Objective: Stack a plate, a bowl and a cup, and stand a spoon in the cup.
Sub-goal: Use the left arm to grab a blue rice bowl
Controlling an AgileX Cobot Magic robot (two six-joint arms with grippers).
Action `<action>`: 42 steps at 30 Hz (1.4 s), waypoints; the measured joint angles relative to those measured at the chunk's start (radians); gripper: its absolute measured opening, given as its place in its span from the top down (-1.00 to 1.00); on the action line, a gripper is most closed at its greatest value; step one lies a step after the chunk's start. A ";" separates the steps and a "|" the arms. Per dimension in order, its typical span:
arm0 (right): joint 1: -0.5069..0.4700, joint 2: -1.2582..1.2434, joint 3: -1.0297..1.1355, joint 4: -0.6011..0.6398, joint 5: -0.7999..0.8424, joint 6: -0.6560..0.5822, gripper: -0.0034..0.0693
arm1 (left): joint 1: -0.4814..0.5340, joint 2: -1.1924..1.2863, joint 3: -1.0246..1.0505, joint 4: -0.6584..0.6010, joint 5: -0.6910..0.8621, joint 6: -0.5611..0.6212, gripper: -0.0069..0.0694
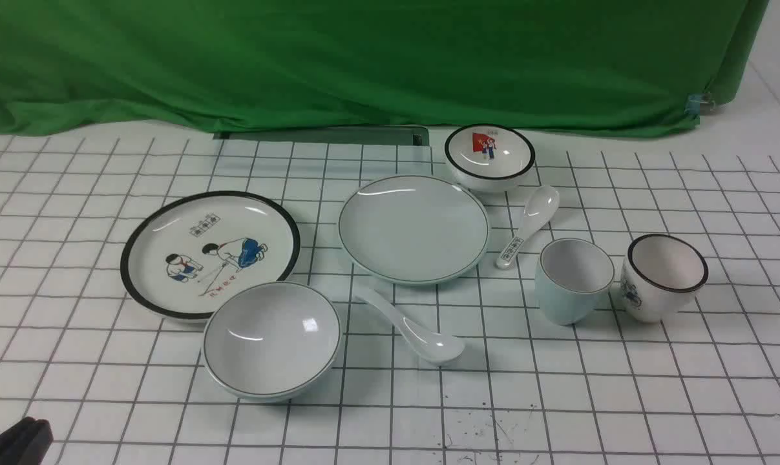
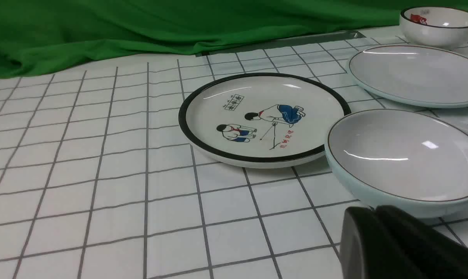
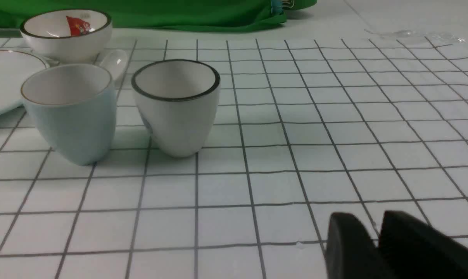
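On the white gridded counter (image 1: 687,387), in front of a green cloth (image 1: 364,58), all the dishes sit apart, with nothing stacked. The picture plate (image 1: 170,223), black-rimmed with cartoon children, lies on the left. The plain plate (image 1: 413,228) lies at the middle, bare. The plain bowl (image 1: 271,339) sits upright nearer the robot, its far rim against or over the picture plate's near edge; I cannot tell whether they touch. A small flag bowl (image 1: 490,157) stands just behind the plain plate. To the right, the blue cup (image 1: 574,281) stands upright just beside a black-rimmed cup (image 1: 664,278). The plain spoon (image 1: 415,332) lies flat between the plain bowl and the plain plate, its scoop toward the robot. A marked spoon (image 1: 528,223) lies just right of the plain plate. The left hand (image 2: 373,211) hangs low near the plain bowl, its fingers together and holding nothing. The right hand (image 3: 375,230), fingers partly open, is well short of the cups.
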 joint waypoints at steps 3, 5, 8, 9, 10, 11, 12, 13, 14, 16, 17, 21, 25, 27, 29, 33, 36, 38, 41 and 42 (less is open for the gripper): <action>0.000 0.000 0.000 0.000 0.000 0.000 0.42 | 0.000 0.000 0.000 0.000 0.000 0.000 0.89; 0.000 0.000 0.000 0.000 0.000 0.000 0.42 | 0.000 0.000 0.000 0.000 0.000 0.000 0.89; 0.000 0.000 0.000 0.000 0.000 0.000 0.40 | 0.000 0.000 0.000 0.001 0.000 0.002 0.89; 0.000 0.000 0.000 0.000 0.000 0.000 0.39 | 0.000 0.000 0.000 0.003 0.000 0.003 0.89; 0.000 0.000 0.000 0.000 0.000 0.000 0.38 | 0.000 0.000 0.000 0.003 0.000 0.003 0.89; 0.000 0.000 0.000 0.000 0.000 0.000 0.37 | 0.000 0.000 0.000 0.003 0.000 0.003 0.89; 0.000 0.000 0.000 0.000 0.000 0.000 0.37 | 0.000 0.000 0.000 0.003 0.000 0.003 0.89; 0.000 0.000 0.000 0.000 0.000 0.000 0.36 | 0.000 0.000 0.000 0.003 0.000 0.003 0.89; 0.000 0.000 0.000 0.000 0.000 0.000 0.35 | 0.000 0.000 0.000 0.004 0.000 0.003 0.89; 0.000 0.000 0.000 0.000 0.000 0.000 0.34 | 0.000 0.000 0.000 0.010 0.000 0.017 0.89; 0.000 0.000 0.000 0.000 0.000 0.000 0.33 | 0.000 0.000 0.000 0.013 0.000 0.026 0.89; 0.000 0.000 0.000 0.000 0.000 0.000 0.31 | 0.000 0.000 0.000 0.022 0.000 0.029 0.89; 0.000 0.000 0.000 0.000 0.000 0.000 0.28 | 0.000 0.000 0.000 0.022 -0.001 0.030 0.89; 0.000 0.000 0.000 0.000 -0.009 0.000 0.26 | 0.000 0.000 0.000 0.022 -0.004 0.030 0.89; 0.000 0.000 0.000 0.000 -0.026 0.000 0.25 | 0.000 0.000 0.000 0.022 -0.025 0.037 0.89; 0.000 0.000 0.000 0.000 -0.126 0.000 0.25 | 0.000 0.000 0.000 0.023 -0.147 0.050 0.89; 0.000 0.000 0.000 0.000 -0.289 0.000 0.25 | 0.000 0.000 0.000 0.026 -0.328 0.062 0.89; 0.000 0.000 0.000 0.000 -0.470 0.001 0.25 | 0.000 0.000 0.000 0.029 -0.508 0.074 0.89; 0.000 0.000 0.000 -0.002 -0.618 0.041 0.25 | 0.000 0.000 0.000 0.030 -0.661 0.073 0.89; 0.000 0.000 0.000 -0.002 -0.636 0.047 0.25 | 0.000 0.000 0.000 0.030 -0.680 0.073 0.89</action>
